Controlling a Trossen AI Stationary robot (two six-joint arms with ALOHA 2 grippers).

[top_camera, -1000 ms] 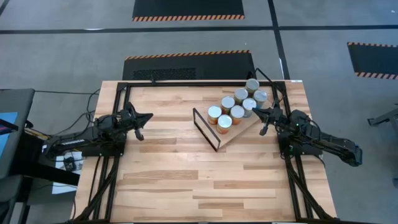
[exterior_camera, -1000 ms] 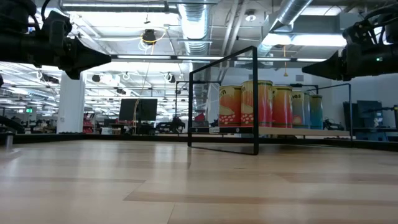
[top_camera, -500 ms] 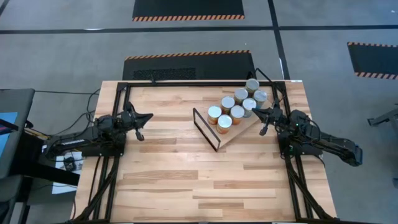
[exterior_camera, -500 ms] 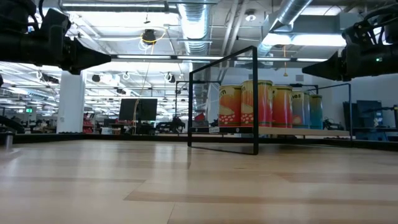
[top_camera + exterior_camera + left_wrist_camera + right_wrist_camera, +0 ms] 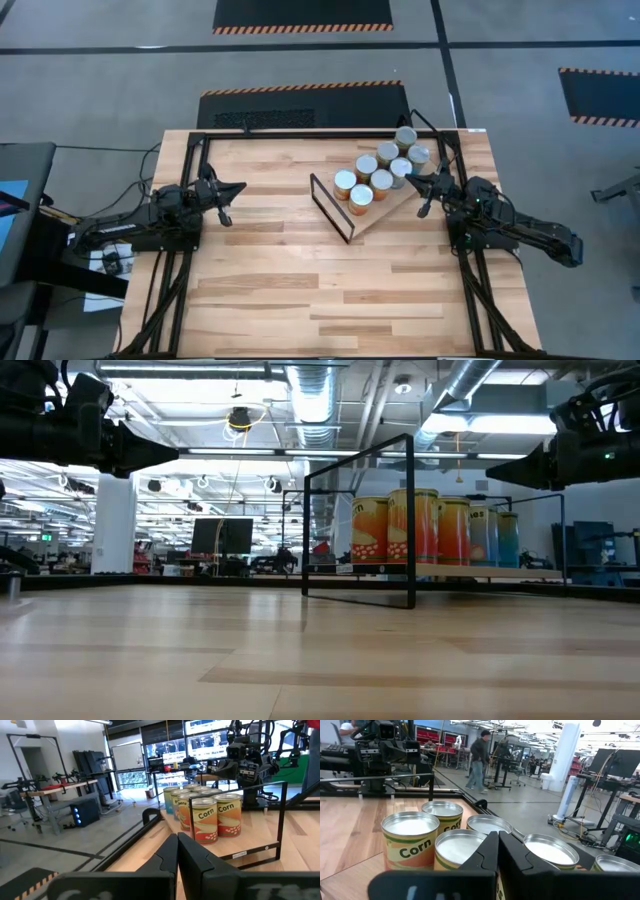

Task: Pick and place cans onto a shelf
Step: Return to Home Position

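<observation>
High view — seemingly eight cans (image 5: 382,180), one shelf (image 5: 396,205), left gripper (image 5: 238,187), right gripper (image 5: 412,180).

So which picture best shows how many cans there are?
The high view: looking straight down, it shows all eight cans on the shelf. The low and left wrist views see them side-on, overlapping; the right wrist view catches only some tops.

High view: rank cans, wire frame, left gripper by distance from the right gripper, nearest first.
1. cans, on the shelf, next to the right gripper.
2. wire frame, at the shelf's opposite end.
3. left gripper, across the table, on its left side.
</observation>
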